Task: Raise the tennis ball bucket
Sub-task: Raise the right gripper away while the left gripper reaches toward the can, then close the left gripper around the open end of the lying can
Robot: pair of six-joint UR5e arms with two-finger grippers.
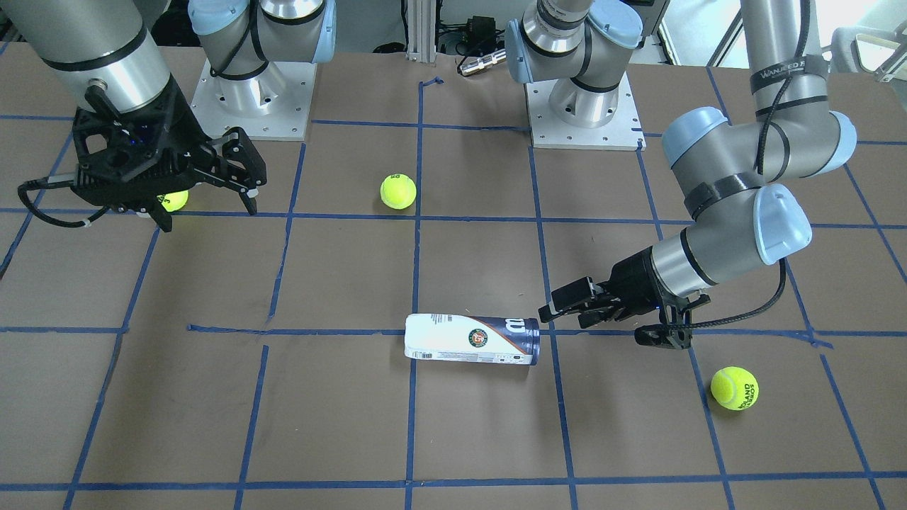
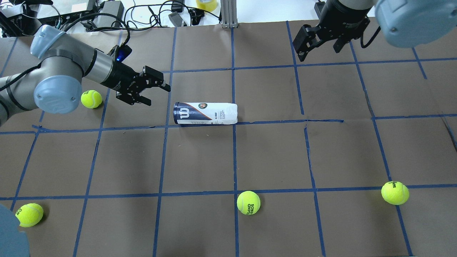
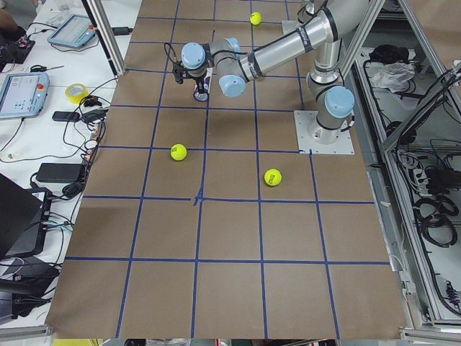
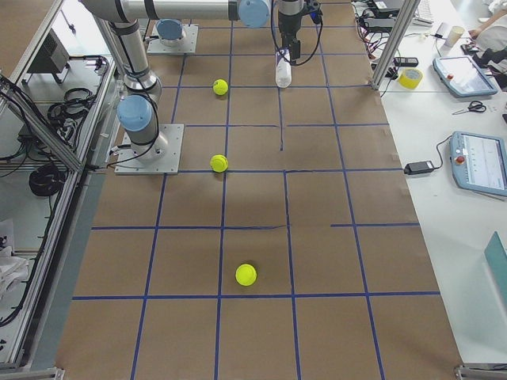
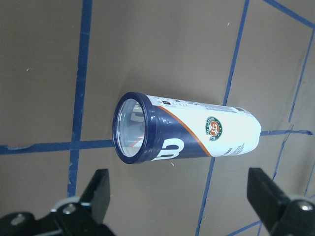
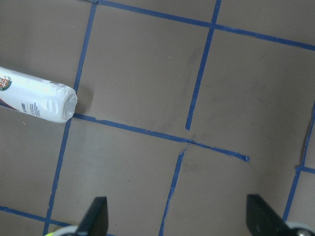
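Observation:
The tennis ball bucket (image 2: 205, 113) lies on its side on the brown table, navy "W" end toward my left gripper. It also shows in the front view (image 1: 471, 339) and in the left wrist view (image 5: 187, 135). My left gripper (image 2: 159, 95) is open and empty, just off the navy rim and not touching it. In the left wrist view the fingers (image 5: 98, 191) stand wide apart below the bucket. My right gripper (image 2: 319, 50) is open and empty, raised over the far right of the table. Its wrist view shows only the bucket's white end (image 6: 44, 98).
Several yellow-green tennis balls lie loose: one (image 2: 91, 99) beside my left forearm, one (image 2: 29, 215) at the near left, one (image 2: 248, 202) at the near middle and one (image 2: 395, 192) at the near right. Blue tape lines (image 2: 232, 142) grid the table.

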